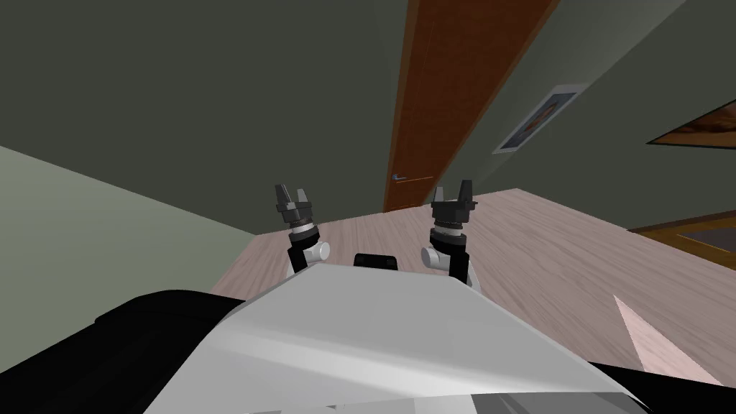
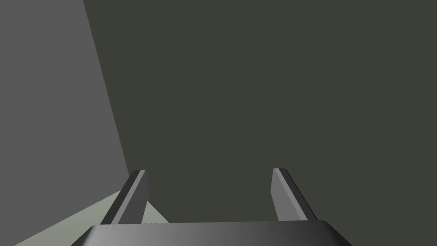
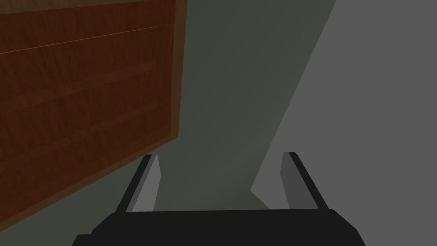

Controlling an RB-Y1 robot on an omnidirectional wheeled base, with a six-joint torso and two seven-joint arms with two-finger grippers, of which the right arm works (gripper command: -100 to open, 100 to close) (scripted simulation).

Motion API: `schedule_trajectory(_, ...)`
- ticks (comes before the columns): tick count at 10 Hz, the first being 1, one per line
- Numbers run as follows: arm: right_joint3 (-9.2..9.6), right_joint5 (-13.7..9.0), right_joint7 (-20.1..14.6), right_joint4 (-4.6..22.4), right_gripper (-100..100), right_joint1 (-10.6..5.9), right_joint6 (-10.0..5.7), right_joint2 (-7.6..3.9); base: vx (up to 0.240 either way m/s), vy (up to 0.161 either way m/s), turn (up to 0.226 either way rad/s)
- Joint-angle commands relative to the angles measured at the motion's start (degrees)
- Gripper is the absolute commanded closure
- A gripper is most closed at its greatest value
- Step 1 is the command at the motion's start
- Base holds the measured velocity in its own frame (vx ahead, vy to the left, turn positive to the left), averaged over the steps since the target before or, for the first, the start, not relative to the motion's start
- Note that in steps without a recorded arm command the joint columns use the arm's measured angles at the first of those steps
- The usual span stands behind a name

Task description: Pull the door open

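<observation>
Brown wood door (image 1: pixel 445 93): stands at the far end of the pale floor (image 1: pixel 546 244), right of centre, set in a dark grey-green wall (image 1: pixel 215 108). It looks shut in its frame.
Handle (image 1: pixel 399 177): a small grey lever on the door's left edge, well apart from both grippers.
Right gripper (image 1: pixel 453 192): raised near the chest with its fingers spread, holding nothing. Its wrist camera looks at the door's panels and the wall beside them.
Left gripper (image 1: pixel 291 195): raised on the left, also released and empty, facing the wall.
Step in hand: the approach, as I judge it, since nothing is grasped yet.
Doing it well: drive nearer and line up with the handle side, not the door's middle. Stop where an arm reaches the lever and there is room for the door to swing toward me. Set the fingers either side of the lever, close firmly, press it down, then pull along the door's arc while backing the base.
Risk: parking too close would probably block the swing.
</observation>
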Motion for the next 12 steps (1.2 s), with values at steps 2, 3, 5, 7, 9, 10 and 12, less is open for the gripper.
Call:
schedule_trajectory(2, -0.28, -0.22, -0.35, 2.65, -100, -0.38, -0.75, -0.62, 0.091, -0.018, 0.07)
schedule_trajectory(3, -0.43, -0.34, -0.53, 4.07, -100, -0.59, -1.15, -0.94, 0.138, -0.018, 0.088)
schedule_trajectory(5, -0.63, -0.5, -0.78, 5.96, -100, -0.86, -1.68, -1.36, 0.131, -0.004, 0.046)
schedule_trajectory(7, -0.85, -0.67, -1.05, 7.99, -100, -1.16, -2.25, -1.8, 0.097, -0.015, 0.053)
schedule_trajectory(9, -1.24, -0.98, -1.53, 11.67, -100, -1.69, -3.29, -2.59, 0.103, -0.027, 0.082)
schedule_trajectory(10, -1.38, -1.09, -1.69, 12.95, -100, -1.87, -3.65, -2.86, 0.131, -0.053, 0.12)
schedule_trajectory(12, -1.67, -1.32, -2.06, 15.75, -100, -2.28, -4.44, -3.45, 0.11, -0.023, 0.063)
